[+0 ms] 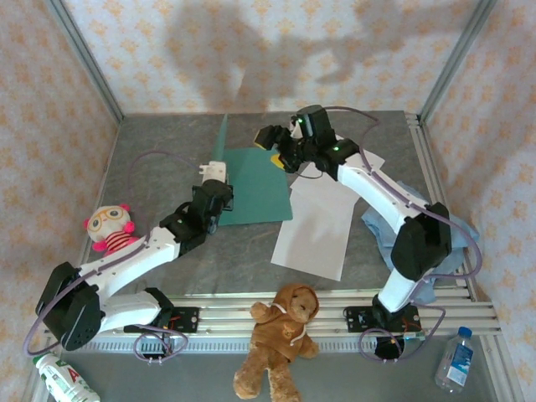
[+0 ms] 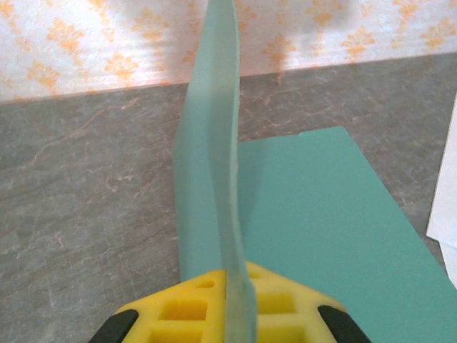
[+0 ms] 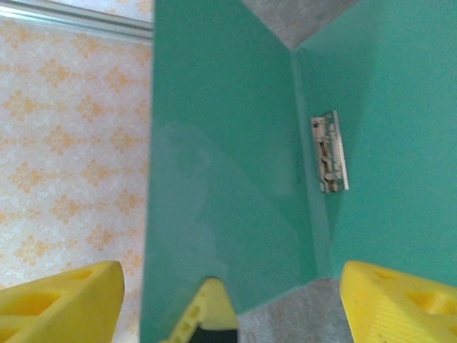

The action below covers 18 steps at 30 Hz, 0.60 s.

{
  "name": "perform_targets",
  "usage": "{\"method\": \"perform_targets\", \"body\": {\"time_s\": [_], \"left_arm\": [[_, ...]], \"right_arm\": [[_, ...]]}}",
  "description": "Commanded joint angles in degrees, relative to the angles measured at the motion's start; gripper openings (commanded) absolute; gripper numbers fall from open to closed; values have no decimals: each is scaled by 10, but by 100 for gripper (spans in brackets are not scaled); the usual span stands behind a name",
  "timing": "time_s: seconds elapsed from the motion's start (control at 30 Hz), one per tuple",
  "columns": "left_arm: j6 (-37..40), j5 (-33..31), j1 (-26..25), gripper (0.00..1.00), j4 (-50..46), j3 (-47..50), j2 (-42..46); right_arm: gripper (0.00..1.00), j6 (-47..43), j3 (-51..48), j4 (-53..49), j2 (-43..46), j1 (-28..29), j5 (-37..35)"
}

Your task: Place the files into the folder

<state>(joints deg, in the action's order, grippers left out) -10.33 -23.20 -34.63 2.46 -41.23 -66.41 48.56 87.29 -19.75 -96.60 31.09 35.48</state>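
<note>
Folder (image 1: 261,191) lies mid-table toward the far side. The left gripper (image 2: 227,304) is clenched on the near edge of its raised cover (image 2: 211,143), standing it upright, while the right gripper (image 3: 228,279) hangs spread wide and empty over the flat half. Files (image 1: 316,224) lie flat just right of the folder: thin, light, limp, probably slick on the tabletop and best pinched at a free edge, whereas the cover is stiffer card, bowing slightly. Right wrist view picks out a metal clip (image 3: 330,153) by the spine, unreadable from above; top view gives the sheets' whole lie, left wrist just a white corner.

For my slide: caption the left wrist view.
Left gripper holds the open folder by its upright cover, grey table behind.
</note>
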Motion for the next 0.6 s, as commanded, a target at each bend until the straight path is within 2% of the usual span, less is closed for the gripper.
{"method": "perform_targets", "body": {"time_s": [0.0, 0.33, 0.37, 0.47, 0.57], "left_arm": [[-52, 46, 32, 8, 23, 29, 32], [-119, 107, 116, 9, 11, 107, 123], [-125, 119, 129, 11, 11, 119, 136], [-138, 141, 161, 27, -6, 138, 164], [-139, 146, 187, 48, -34, 144, 179]], "right_arm": [[80, -17, -30, -11, 10, -1, -18], [80, -31, -59, -8, -10, -1, -29], [80, -33, -60, -8, -13, -1, -29], [80, -36, -62, -7, -24, -1, -31], [79, -40, -62, -5, -38, -1, -32]]}}
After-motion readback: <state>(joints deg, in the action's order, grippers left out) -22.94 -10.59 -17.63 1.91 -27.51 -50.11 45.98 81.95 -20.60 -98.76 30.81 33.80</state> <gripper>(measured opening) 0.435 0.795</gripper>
